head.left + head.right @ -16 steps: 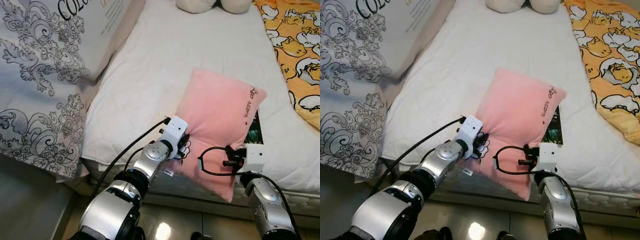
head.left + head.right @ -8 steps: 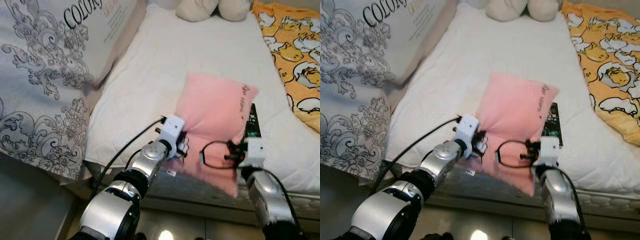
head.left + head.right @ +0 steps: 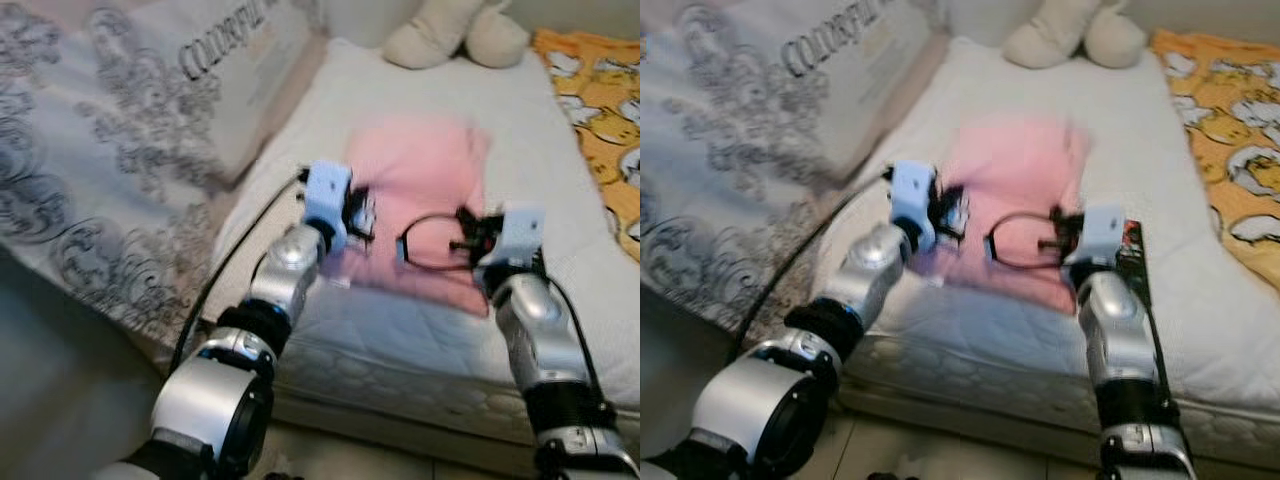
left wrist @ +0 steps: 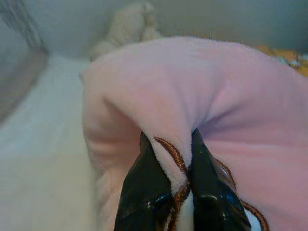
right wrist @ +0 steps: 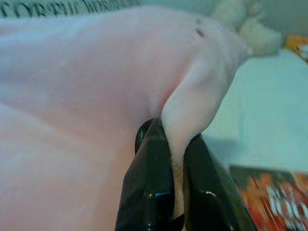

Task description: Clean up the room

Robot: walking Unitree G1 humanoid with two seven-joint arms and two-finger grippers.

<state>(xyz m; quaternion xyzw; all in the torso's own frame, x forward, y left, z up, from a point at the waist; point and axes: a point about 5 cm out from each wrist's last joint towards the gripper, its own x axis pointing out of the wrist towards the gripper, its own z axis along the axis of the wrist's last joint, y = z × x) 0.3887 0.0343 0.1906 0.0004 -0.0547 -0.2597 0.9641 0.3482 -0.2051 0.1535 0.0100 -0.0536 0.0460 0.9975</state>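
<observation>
Pink pillow point(image 3: 420, 190) held over the white bed point(image 3: 540, 330), near its front edge. Left gripper point(image 4: 174, 192) jaws clamped on a brown-piped fold; right gripper point(image 5: 177, 187) jaws pinching a plain fold. Right wrist view alone shows the printed booklet point(image 5: 269, 197) closely. Since a second ago, pillow has risen, farther onto bed.

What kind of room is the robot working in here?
Most likely a bedroom: a bed with a white mattress, a pink pillow pinched by both the left hand and the right hand, and a plush toy at the far end.
</observation>
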